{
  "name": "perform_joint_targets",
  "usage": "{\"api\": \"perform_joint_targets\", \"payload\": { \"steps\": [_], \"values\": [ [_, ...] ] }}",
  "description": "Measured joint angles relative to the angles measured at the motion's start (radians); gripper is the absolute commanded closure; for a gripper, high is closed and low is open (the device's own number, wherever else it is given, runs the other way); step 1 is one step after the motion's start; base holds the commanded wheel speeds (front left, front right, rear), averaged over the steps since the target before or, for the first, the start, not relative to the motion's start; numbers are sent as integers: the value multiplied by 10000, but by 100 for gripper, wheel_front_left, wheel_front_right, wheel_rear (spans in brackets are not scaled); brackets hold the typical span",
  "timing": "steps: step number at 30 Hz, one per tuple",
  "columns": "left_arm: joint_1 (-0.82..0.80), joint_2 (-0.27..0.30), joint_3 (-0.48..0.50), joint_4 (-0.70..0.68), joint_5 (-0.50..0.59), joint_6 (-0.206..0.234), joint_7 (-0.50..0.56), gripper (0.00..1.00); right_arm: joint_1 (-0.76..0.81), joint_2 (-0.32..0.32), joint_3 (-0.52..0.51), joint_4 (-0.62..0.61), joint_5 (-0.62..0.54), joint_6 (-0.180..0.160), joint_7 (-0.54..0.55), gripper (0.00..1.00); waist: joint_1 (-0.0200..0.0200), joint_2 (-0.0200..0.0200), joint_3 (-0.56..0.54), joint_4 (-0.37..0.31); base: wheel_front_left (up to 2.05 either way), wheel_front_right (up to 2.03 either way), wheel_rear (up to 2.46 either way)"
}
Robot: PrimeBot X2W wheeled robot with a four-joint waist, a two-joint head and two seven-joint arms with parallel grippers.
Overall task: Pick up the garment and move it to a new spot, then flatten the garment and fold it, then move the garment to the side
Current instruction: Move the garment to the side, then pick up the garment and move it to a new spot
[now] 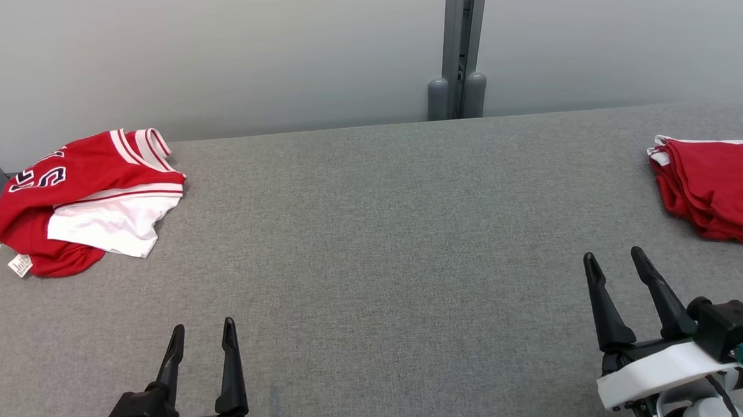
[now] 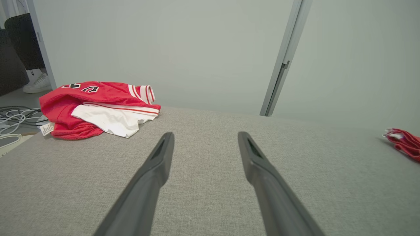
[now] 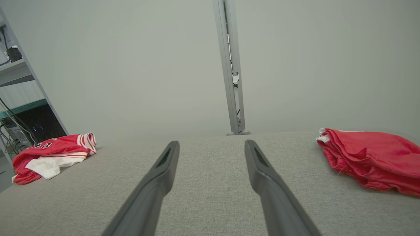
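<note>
**Left pincer (image 1: 203,326) and right pincer (image 1: 614,254) released, jersey (image 1: 85,198) untouched**

Seen from the head camera, both pincers hover over a grey fabric tabletop (image 1: 373,234). The left pincer sits at about 7 o'clock and the right pincer at about 4 o'clock. Each has its two long dark fingers spread apart and pointing toward 12 o'clock. Neither one grasps or touches anything.

The jersey is red with a white panel, striped trim and black-and-white lettering. It lies crumpled at 10 o'clock, by the tabletop's left edge and well apart from both pincers. A small white label (image 1: 20,265) sticks out at its lower left corner.

A folded red garment (image 1: 720,190) with a sliver of white trim rests at 3 o'clock, near the right pincer but apart from it, and the frame edge cuts it off.

A grey metal post (image 1: 461,45) stands at 12 o'clock behind the tabletop, against a pale wall.

In the left wrist view, a white shoe (image 2: 37,84) and loose cables (image 2: 16,114) lie on the floor beyond the jersey.
</note>
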Motion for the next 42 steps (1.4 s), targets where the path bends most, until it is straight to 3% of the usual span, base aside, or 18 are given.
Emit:
{"api": "perform_joint_targets", "payload": {
  "steps": [12,20,28,37,42],
  "values": [
    [0,-19,-59,-6,0,0,0,0,43,0,-27,-100,-52,0,92,0,0,0,77,98,0,0,0],
    [-52,-38,-111,-38,4,0,0,0,124,-2,-151,-144,-184,0,119,0,0,0,84,629,0,0,0],
    [-154,-17,-148,-84,69,-4,-15,0,212,-2,-115,-249,-192,0,192,0,0,0,23,1894,0,0,0],
    [-151,94,-151,-58,65,-15,-15,0,341,-4,19,-314,-155,0,219,0,0,0,-111,3998,0,0,0],
    [100,90,337,-554,-46,226,-15,0,-180,13,746,-288,-153,0,399,0,-1,-1,-18,4881,0,0,0]
  ]
}}
